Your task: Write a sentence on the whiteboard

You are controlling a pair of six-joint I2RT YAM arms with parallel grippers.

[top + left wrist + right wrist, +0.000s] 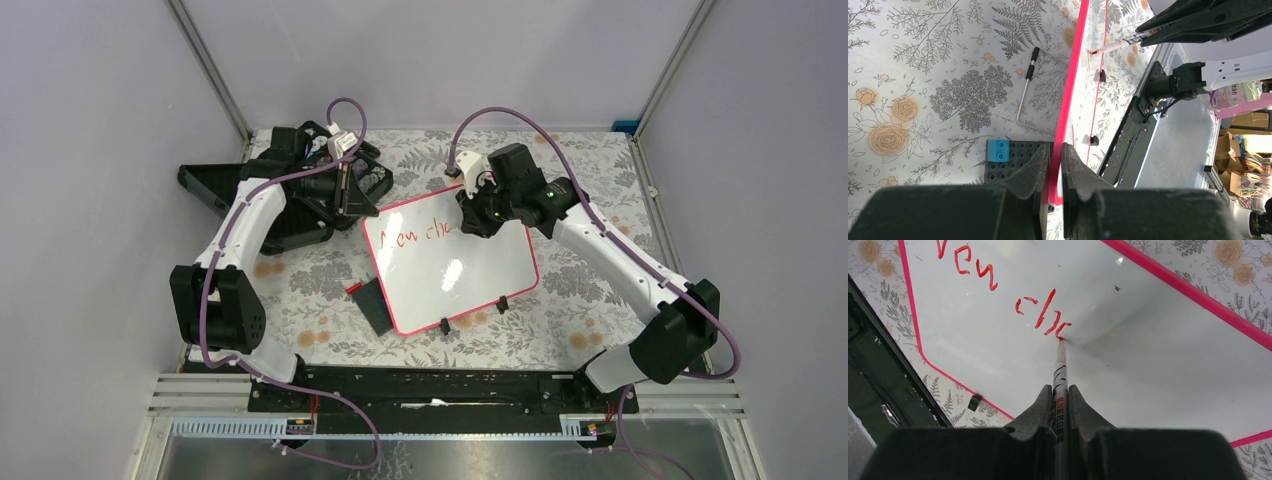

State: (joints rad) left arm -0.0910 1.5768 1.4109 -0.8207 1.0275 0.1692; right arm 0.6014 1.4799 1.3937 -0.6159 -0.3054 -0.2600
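While the whiteboard point(455, 270) sits askew at the middle of the floral-clothed desk point(300, 290), the sentence point(1045, 310) is seen along its far edge, readable as "New ch" plus one further short stroke in red. The tip of a red marker point(1060, 380) is pressed to the board at the end of that stroke, and the marker is clamped in the right claw point(1060, 405). The board's pink-red frame is pinched by the left claw point(1055, 167), closed on it. A dark grey plate with blue blocks point(1005, 155) is found just beside the board's left edge.
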